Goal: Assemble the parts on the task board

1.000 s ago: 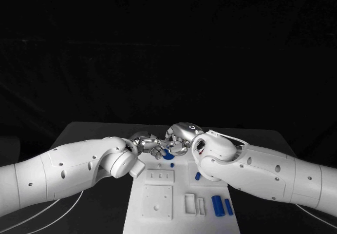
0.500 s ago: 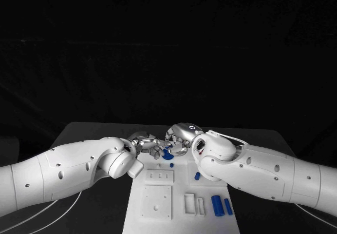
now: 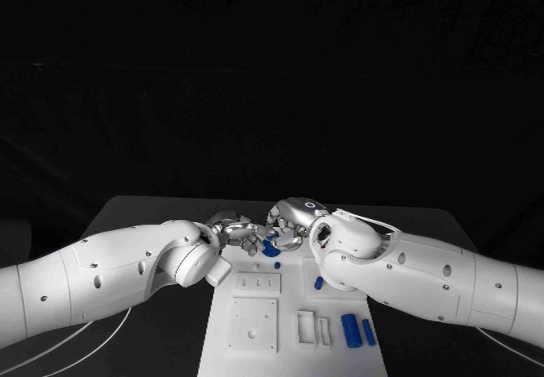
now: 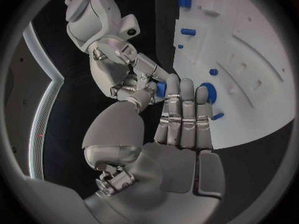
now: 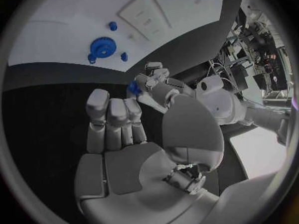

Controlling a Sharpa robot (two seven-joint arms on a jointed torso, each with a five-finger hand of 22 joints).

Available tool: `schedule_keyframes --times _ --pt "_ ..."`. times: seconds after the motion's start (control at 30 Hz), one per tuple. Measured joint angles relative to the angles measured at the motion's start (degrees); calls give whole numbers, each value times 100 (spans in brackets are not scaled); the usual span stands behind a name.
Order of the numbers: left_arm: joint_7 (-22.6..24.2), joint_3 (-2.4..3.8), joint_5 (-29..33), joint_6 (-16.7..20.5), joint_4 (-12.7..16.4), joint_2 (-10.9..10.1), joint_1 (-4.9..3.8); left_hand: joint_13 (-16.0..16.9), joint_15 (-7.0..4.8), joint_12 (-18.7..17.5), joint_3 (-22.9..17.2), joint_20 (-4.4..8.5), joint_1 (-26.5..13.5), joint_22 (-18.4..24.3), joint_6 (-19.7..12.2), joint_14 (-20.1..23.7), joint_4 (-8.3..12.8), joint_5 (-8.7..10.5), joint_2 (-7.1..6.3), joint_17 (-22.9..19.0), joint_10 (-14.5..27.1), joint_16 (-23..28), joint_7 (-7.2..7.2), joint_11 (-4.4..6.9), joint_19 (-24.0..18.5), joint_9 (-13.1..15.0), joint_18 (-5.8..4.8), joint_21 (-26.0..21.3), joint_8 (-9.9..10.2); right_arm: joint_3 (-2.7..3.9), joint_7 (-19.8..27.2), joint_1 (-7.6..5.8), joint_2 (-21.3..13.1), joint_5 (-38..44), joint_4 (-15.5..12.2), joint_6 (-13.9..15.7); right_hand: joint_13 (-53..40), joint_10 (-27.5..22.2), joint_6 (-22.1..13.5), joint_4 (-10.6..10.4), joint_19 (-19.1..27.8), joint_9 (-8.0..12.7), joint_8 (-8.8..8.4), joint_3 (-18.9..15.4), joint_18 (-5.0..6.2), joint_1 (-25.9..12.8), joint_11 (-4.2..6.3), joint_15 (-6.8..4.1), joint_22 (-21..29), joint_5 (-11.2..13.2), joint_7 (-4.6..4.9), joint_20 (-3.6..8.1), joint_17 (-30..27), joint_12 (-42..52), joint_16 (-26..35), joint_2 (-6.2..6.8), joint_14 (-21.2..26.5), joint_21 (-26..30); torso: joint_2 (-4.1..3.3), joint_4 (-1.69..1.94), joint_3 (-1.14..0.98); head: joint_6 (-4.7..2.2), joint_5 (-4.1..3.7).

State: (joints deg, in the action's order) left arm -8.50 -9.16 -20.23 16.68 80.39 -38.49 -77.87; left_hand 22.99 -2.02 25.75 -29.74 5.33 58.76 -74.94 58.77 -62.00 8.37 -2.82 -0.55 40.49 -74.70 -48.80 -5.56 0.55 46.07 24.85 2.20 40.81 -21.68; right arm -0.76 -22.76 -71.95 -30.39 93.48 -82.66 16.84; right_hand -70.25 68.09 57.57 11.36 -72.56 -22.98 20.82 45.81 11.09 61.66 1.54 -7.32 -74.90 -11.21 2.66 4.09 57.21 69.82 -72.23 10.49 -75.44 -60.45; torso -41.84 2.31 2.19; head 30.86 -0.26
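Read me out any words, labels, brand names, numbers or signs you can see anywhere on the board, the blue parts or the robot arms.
None can be read.
The task board bears only raised shapes and holes, no lettering.
The blue parts, such as the gear, carry no marks.
A small ring mark on the right hand is no letter or number.

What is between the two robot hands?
A small blue part, pinched by the fingertips where the left robot hand and right robot hand meet, seen in both wrist views.
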Motion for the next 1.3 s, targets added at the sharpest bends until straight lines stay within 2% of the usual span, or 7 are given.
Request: schedule_keyframes --times 0.23,0.4,0.8,0.87,1.0,1.07,1.3 --pt "-16 3 -88 -10 0 2 0 69 -86 111 -119 20 -1 1 51 -87 119 0 -1 5 -158 -196 -37 71 90 5 0 113 -102 -2 -3 4 4 -1 -3 -9 0 0 0 2 0 0 32 -2 0 23 0 1 -5 0 0 0 0 0 0 6 0 0 -1 -1 -3 3 4" --pt "-19 3 -134 -7 2 3 0 170 -148 269 -194 50 -53 1 80 -149 196 -211 18 29 -240 -430 -67 132 177 5 0 255 -170 -4 -3 6 9 -3 -1 -21 1 0 0 2 0 -1 34 -3 0 24 0 1 -5 -33 0 0 0 0 0 6 1 0 -1 -5 -7 8 5" --pt "-53 -6 -227 4 0 4 8 406 -289 642 -254 71 -217 2 89 -207 252 -245 46 13 -319 -850 -75 215 259 5 0 534 -272 -1 2 41 26 -10 22 -24 1 0 0 -30 0 -3 36 -37 1 14 0 2 -4 -122 0 -1 -6 0 0 14 2 0 -2 -5 -9 13 12" --pt "-57 -6 -240 5 0 4 8 420 -290 675 -291 71 -225 2 88 -207 271 -280 39 -5 -309 -889 -75 226 259 5 -62 575 -272 -1 4 44 21 -16 24 -21 2 0 0 -62 0 -4 36 -69 2 -24 0 2 -4 -123 0 -1 -6 0 19 49 2 0 -2 -4 -9 16 13" --pt "-60 -5 -264 5 -8 4 8 432 -309 705 -303 71 -233 2 89 -187 279 -338 32 -26 -306 -915 -74 230 259 5 -63 577 -274 -2 4 47 -4 -30 28 -15 55 0 82 -236 -22 -6 65 -190 50 -237 0 2 -4 -144 -22 -20 -12 -63 24 228 1 0 -2 -4 -9 24 20" --pt "-60 -3 -274 5 -13 3 7 441 -309 709 -328 71 -252 2 101 -187 295 -391 27 -43 -306 -936 -63 230 259 5 -63 614 -274 -4 4 50 -16 -41 28 -10 91 -35 112 -331 -43 -133 77 -252 52 -321 9 2 -3 -137 -19 -17 -14 -111 24 312 1 0 -3 -5 -9 25 24" --pt "-61 3 -318 -1 -39 -6 2 458 -329 771 -372 71 -311 3 104 -165 339 -745 5 -109 -255 -1004 -57 211 258 89 -63 666 -223 -13 8 59 -65 -92 61 15 244 -226 147 -577 -52 -152 14 -422 57 -484 -21 2 -3 -55 131 -9 -30 -301 49 469 2 4 -3 -8 -7 33 27"
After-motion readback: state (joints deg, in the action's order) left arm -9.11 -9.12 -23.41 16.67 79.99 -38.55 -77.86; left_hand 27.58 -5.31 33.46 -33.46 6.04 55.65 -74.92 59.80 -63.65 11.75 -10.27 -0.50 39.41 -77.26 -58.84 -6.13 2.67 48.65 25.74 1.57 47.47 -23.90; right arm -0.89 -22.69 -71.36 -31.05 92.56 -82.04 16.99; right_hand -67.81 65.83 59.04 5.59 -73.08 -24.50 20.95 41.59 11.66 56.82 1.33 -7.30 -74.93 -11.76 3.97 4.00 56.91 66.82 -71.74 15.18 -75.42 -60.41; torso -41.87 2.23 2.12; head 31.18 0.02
